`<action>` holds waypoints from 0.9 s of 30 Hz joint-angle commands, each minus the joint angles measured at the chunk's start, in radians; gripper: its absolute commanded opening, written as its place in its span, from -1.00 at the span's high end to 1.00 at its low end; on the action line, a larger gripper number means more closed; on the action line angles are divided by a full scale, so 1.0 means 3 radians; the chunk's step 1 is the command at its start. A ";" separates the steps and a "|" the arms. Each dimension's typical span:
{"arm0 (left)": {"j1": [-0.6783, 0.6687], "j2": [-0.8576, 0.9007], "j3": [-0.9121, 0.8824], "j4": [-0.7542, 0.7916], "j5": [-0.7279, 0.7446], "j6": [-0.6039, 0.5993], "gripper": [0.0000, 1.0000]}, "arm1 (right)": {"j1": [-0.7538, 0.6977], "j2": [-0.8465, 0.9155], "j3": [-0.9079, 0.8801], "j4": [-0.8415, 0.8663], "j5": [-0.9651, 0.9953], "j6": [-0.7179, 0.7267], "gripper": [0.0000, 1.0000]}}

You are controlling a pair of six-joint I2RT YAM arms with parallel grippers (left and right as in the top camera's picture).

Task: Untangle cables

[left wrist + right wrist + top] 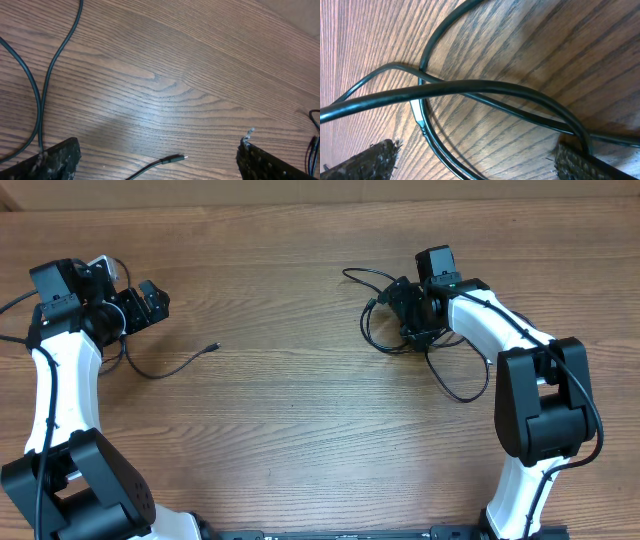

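Snagging looms: right pincer (480, 161), wide open, straddles crossed cables (470, 89) and could clamp several strands together; left pincer (157, 162) gapes empty.

One wooden table (300, 420). Two grippers: the left gripper (150, 305) and the right gripper (400, 315). One loose cable (200, 353); one tangled cable bundle (378, 325), its strands uncountable.

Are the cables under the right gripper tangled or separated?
Tangled. In the right wrist view the cables cross one another in loops on the table, below the open right gripper.
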 commanded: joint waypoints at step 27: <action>-0.0008 0.0022 0.0006 -0.0006 0.0034 -0.0045 -0.99 | 0.0013 0.0217 -0.0175 0.0200 -0.0224 0.0025 -1.00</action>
